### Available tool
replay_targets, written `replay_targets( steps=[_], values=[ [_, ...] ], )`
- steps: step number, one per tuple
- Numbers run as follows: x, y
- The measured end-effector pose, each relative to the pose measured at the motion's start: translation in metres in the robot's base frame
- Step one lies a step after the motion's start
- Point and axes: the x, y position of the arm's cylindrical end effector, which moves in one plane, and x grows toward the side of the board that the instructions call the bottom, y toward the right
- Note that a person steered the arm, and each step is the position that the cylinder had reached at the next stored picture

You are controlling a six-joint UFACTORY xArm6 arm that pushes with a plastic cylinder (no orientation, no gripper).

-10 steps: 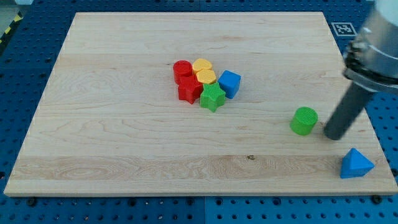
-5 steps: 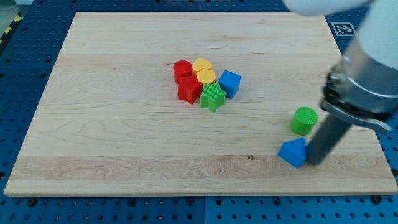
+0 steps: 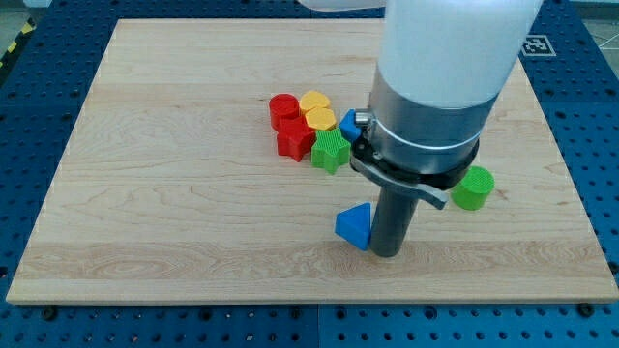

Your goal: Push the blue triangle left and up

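The blue triangle (image 3: 354, 225) lies on the wooden board (image 3: 174, 193), below the cluster of blocks and right of the board's middle. My tip (image 3: 385, 252) stands right against the triangle's right side, touching it. The arm's large grey and white body rises above it and hides the board behind it.
A cluster sits near the middle: a red cylinder (image 3: 283, 107), a red star (image 3: 294, 139), two yellow blocks (image 3: 316, 109), a green star (image 3: 331, 151), and a blue cube (image 3: 350, 123) partly hidden by the arm. A green cylinder (image 3: 473, 188) stands at the right.
My tip has swept left along the lower part of the board, and the blue triangle has moved with it from the lower right corner to below the cluster.
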Motion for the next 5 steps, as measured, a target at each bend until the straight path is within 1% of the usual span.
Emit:
replay_targets(
  steps=[1, 2, 3, 4, 5],
  values=[
    [-0.002, -0.021],
    [-0.003, -0.022],
    [-0.004, 0.010],
    [-0.010, 0.017],
    [-0.020, 0.001]
  ],
)
